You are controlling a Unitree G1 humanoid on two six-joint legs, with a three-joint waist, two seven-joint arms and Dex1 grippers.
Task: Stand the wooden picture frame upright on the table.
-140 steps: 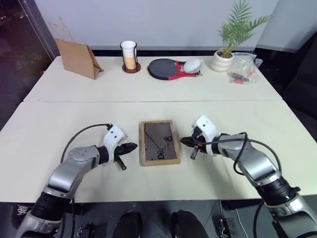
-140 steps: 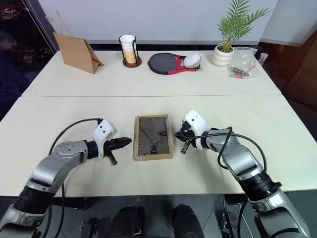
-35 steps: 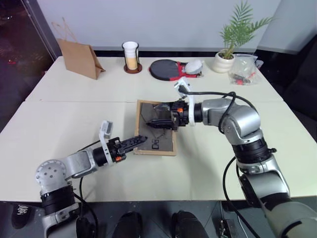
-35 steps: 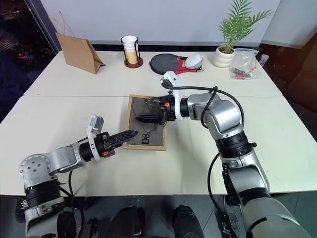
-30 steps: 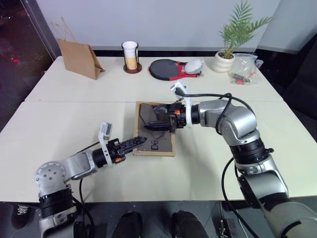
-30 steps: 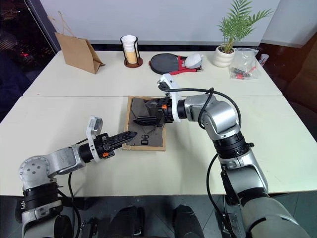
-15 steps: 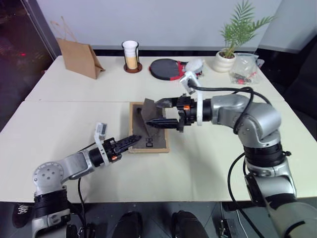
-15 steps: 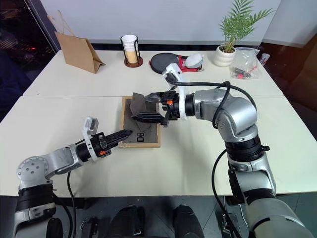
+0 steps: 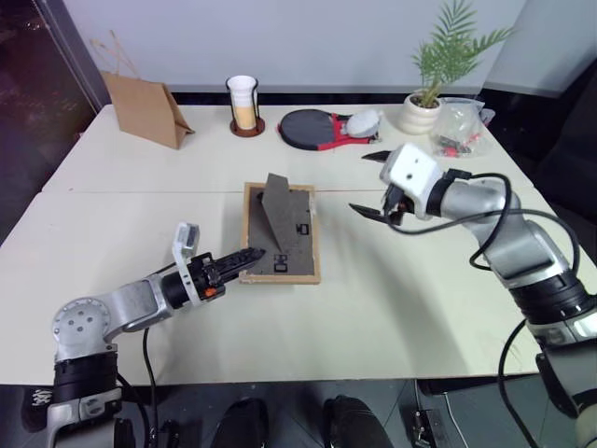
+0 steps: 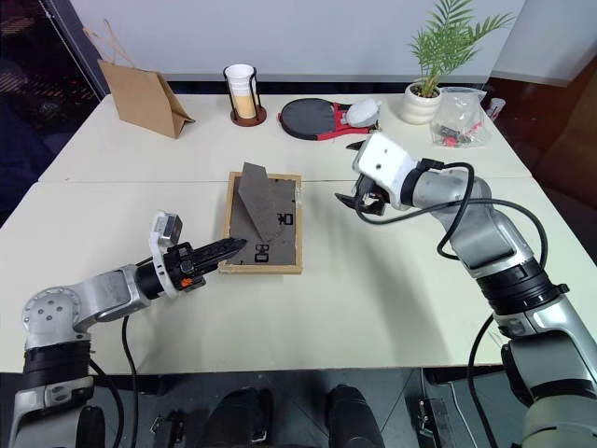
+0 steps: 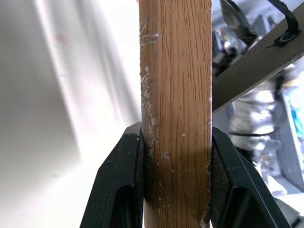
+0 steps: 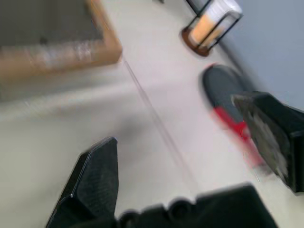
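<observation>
The wooden picture frame (image 9: 281, 233) is held face down above the middle of the table (image 9: 392, 308). Its dark back faces up, and its stand (image 9: 275, 201) sticks up from it.

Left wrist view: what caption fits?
Left hand clamps the wooden picture frame by its edge, easel stand popped out.

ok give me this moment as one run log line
wooden picture frame: held face down above table, easel stand raised | left gripper: shut on frame edge | right gripper: open, clear of frame
</observation>
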